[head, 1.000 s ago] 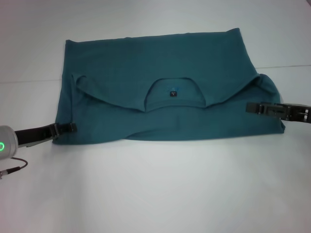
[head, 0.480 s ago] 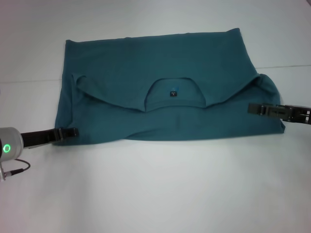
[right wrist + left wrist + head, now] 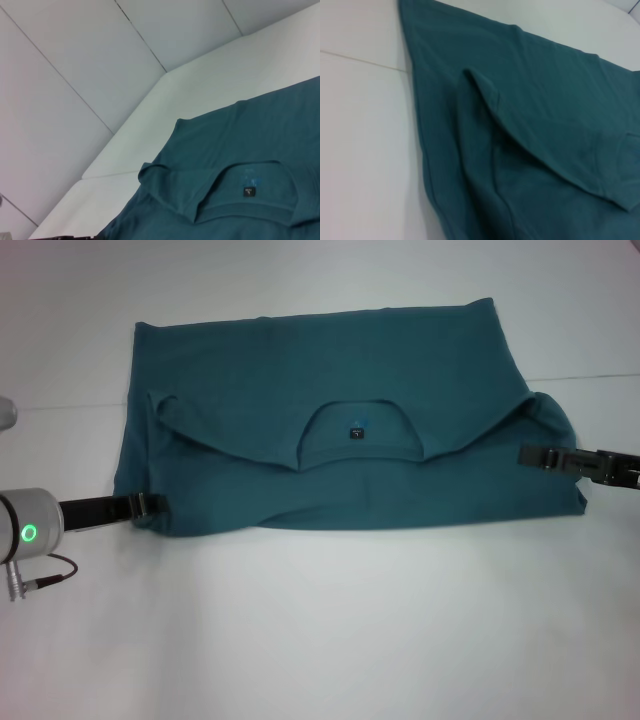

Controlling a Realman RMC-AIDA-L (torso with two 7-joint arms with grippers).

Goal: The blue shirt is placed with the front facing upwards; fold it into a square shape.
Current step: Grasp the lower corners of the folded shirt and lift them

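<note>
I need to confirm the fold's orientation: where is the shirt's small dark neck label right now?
In the head view, the neck label sits near the middle of the blue shirt, inside the collar opening, roughly midway between the left gripper and right gripper.

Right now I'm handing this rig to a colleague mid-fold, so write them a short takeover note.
Left claw: low at the blue shirt's near left corner, at the edge.
Right claw: over the shirt's right end, near the bunched sleeve.
The shirt lies on the white table as a wide band, neck label showing at the middle.
Done: one lengthwise fold.
Left: bring both ends inward to make a square, probably.
</note>
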